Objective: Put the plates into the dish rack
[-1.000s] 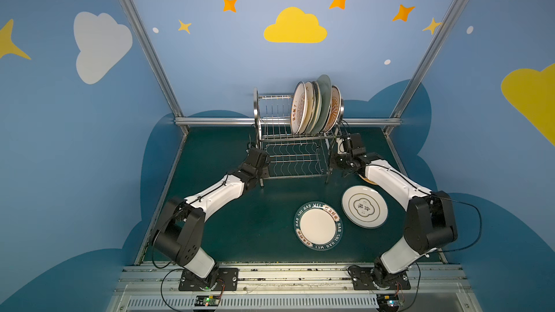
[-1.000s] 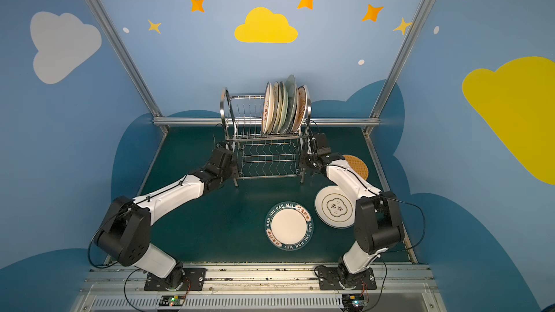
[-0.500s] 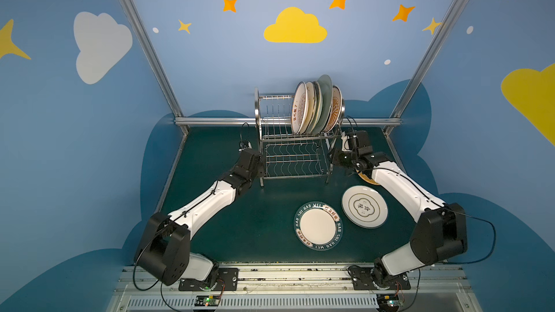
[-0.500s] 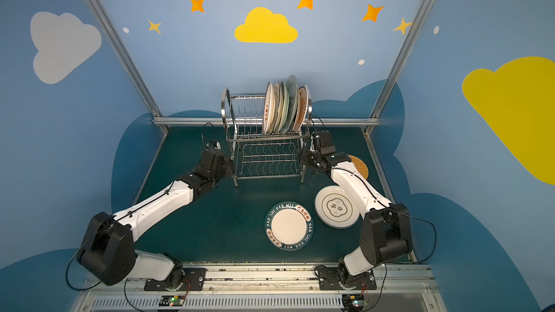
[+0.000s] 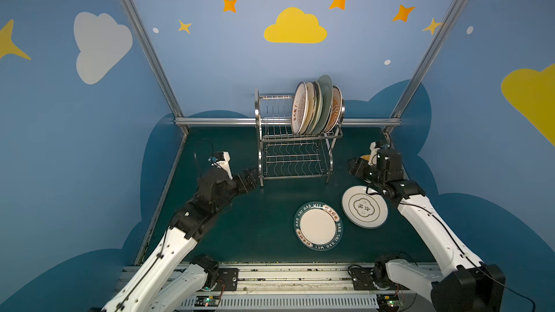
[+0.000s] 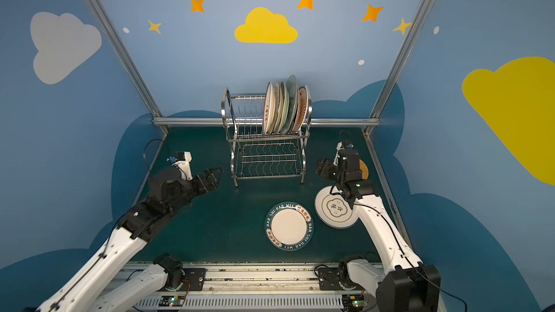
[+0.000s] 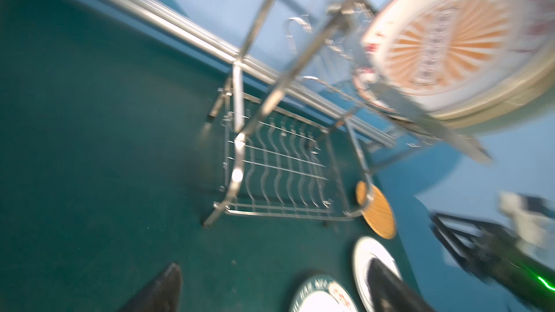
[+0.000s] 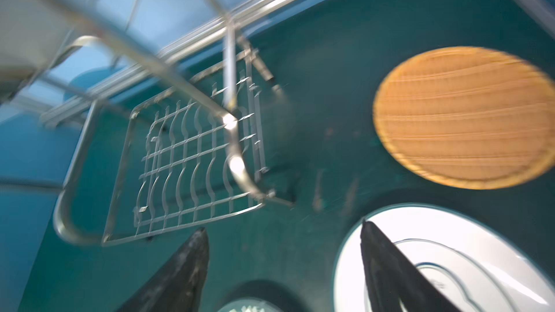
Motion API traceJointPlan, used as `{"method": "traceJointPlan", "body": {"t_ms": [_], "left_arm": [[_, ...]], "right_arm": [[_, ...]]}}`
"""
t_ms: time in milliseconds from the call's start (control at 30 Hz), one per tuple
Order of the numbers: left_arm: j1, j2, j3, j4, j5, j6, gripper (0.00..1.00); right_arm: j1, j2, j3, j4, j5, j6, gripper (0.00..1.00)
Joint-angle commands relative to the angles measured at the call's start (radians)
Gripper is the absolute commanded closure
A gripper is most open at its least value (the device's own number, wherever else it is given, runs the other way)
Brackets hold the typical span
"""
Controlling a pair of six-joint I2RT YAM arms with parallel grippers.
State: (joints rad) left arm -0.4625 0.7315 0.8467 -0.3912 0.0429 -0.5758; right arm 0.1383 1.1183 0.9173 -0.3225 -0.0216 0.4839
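The dish rack (image 5: 295,157) is standing at the middle of the far edge of the surface (image 5: 255,229). A group of plates (image 5: 315,108) is standing on edge in the slotted upper tier, packed toward the end nearer the right edge of the surface. The sunburst plate (image 7: 450,40) is facing outward at the open end of this group.

Three more plates are lying flat on the surface:
- The teal lettered plate (image 5: 318,226) is lying in front of the rack, toward the near edge.
- The cream plate (image 5: 365,207) is lying just beside it, toward the right edge.
- The orange woven plate (image 8: 462,118) is lying near the right edge, farther back, between the rack and that edge. In both top views the right arm is hiding most of it.

The left tool (image 6: 214,175) is hovering just beside the rack's near leg on the side facing the left edge, apart from the wire. Its fingers (image 7: 156,289) are standing wide apart with nothing between them, so the tool is released.

The right tool (image 5: 356,168) is hovering on the opposite side of the rack, close to the far rim of the cream plate. Its fingers (image 8: 180,271) are likewise spread and gripping nothing, so this tool is also released.

Both wrist views are showing motion blur.
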Motion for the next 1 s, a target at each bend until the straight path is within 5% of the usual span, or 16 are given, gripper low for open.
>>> {"method": "traceJointPlan", "body": {"t_ms": [0, 200, 400, 567, 967], "left_arm": [[0.010, -0.104, 0.002, -0.137, 0.251, 0.019, 0.00], [0.048, -0.100, 0.045, -0.168, 0.525, 0.006, 0.00], [0.184, 0.015, -0.057, 0.028, 0.778, -0.098, 0.00], [0.249, 0.044, -0.113, 0.103, 0.814, -0.122, 0.00], [0.294, 0.009, -0.158, 0.152, 0.832, -0.150, 0.00]], "right_arm": [[-0.139, 0.047, -0.036, 0.033, -0.121, 0.049, 0.20], [-0.376, 0.188, -0.110, 0.178, -0.211, 0.160, 0.18], [-0.530, 0.370, -0.047, 0.113, -0.368, 0.168, 0.18], [-0.612, 0.548, -0.013, 0.177, -0.532, 0.177, 0.24], [-0.626, 0.772, 0.085, 0.308, -0.587, 0.233, 0.35]]}}
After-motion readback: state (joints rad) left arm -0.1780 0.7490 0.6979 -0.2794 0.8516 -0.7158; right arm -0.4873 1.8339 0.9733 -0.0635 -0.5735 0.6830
